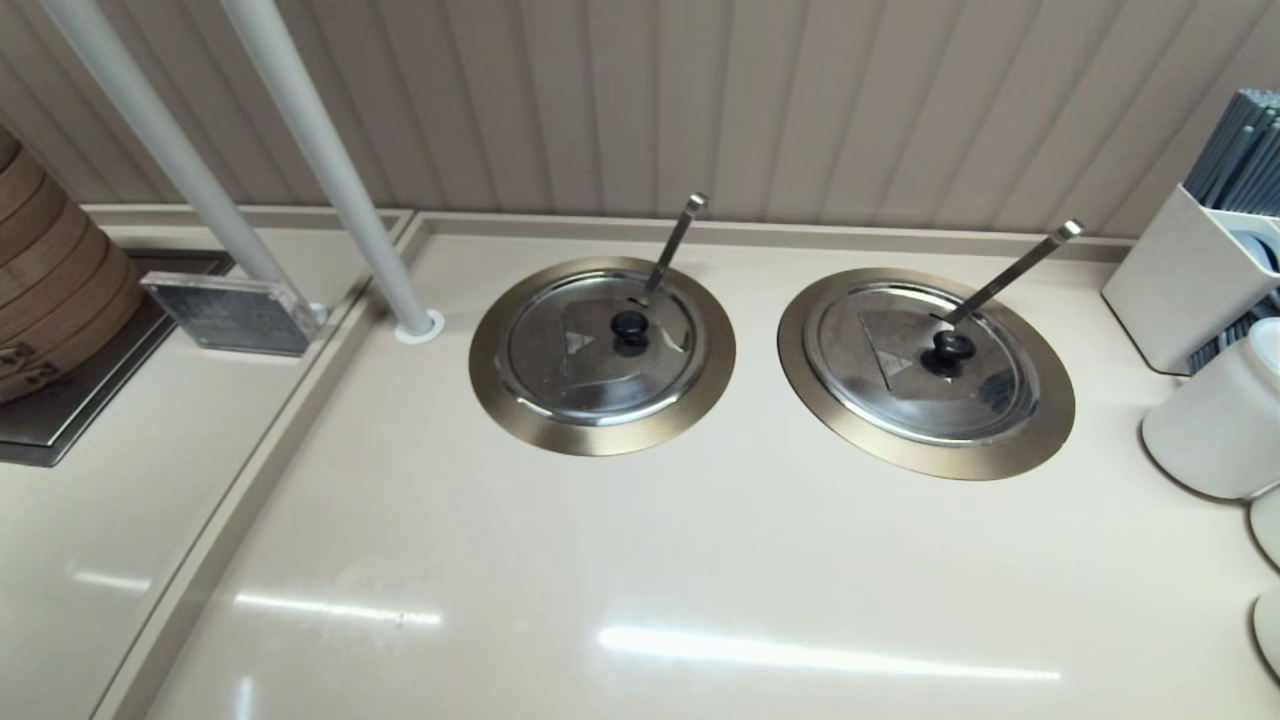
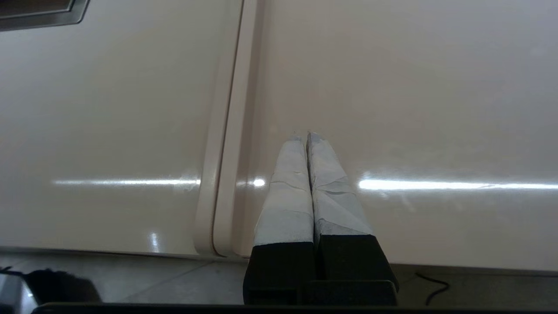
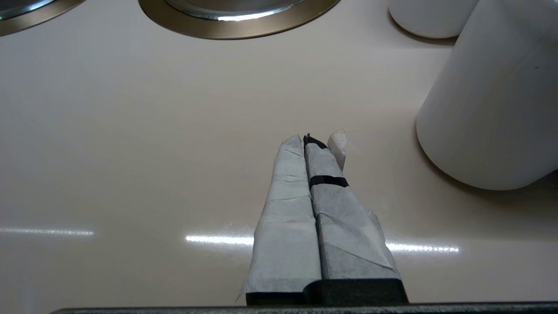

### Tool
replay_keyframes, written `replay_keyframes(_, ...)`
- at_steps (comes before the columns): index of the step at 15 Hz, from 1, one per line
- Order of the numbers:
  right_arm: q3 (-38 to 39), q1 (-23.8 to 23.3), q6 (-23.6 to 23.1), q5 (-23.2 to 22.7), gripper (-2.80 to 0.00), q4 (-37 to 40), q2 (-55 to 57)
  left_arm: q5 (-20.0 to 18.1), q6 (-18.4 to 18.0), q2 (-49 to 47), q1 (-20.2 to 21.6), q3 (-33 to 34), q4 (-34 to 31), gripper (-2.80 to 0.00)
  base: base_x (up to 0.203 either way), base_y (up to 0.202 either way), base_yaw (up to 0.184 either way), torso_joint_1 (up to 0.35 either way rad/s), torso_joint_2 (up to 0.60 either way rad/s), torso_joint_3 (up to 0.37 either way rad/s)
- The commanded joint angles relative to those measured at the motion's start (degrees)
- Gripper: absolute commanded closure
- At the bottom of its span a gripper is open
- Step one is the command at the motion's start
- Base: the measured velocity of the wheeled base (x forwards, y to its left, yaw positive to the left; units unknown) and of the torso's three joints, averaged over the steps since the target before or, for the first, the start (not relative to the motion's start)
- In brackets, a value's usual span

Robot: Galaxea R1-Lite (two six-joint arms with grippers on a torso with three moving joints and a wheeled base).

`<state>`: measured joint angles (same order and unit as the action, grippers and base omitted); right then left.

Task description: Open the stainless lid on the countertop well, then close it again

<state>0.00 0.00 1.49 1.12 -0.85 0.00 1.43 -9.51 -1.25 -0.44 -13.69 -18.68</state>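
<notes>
The stainless lid (image 1: 601, 346) sits on the countertop well (image 1: 500, 385); the twin lid (image 1: 920, 362) lies at its 3 o'clock — the white jar (image 1: 1215, 425) farther on, the post (image 1: 330, 165) at 9.

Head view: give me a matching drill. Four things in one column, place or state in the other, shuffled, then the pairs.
Things
1. stainless lid
2. twin lid
3. white pole
4. left claw

Places or states
A. shut, over bare counter, holding nothing
B. flat on the well on the robot's right, straight ladle handle poking out
C. rising from the counter, left of both wells
D. flat on the countertop well nearer the pole, plain black knob

Pairs: 1-D, 2-B, 3-C, 4-A
</notes>
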Motion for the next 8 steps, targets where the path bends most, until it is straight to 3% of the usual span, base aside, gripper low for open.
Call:
replay_keyframes(1,0.3,0.0,0.0,0.0,0.00,0.0,0.0,0.4,-1.7,1.1,0.0,9.0,14.4,0.00,0.000,0.000,0.000,0.000,0.00,0.000)
replay_keyframes(2,0.3,0.0,0.0,0.0,0.00,0.0,0.0,-0.3,-1.6,1.1,0.0,11.7,21.7,0.00,0.000,0.000,0.000,0.000,0.00,0.000)
replay_keyframes(3,0.3,0.0,0.0,0.0,0.00,0.0,0.0,-1.1,-0.9,1.1,0.1,12.4,24.3,0.00,0.000,0.000,0.000,0.000,0.00,0.000)
replay_keyframes(5,0.3,0.0,-0.1,-0.1,0.00,0.0,0.0,-3.0,1.9,1.1,0.1,13.3,18.2,0.00,0.000,0.000,0.000,0.000,0.00,0.000)
replay_keyframes(8,0.3,0.0,0.0,0.0,0.00,0.0,0.0,-3.5,3.2,1.1,0.1,13.6,18.2,0.00,0.000,0.000,0.000,0.000,0.00,0.000)
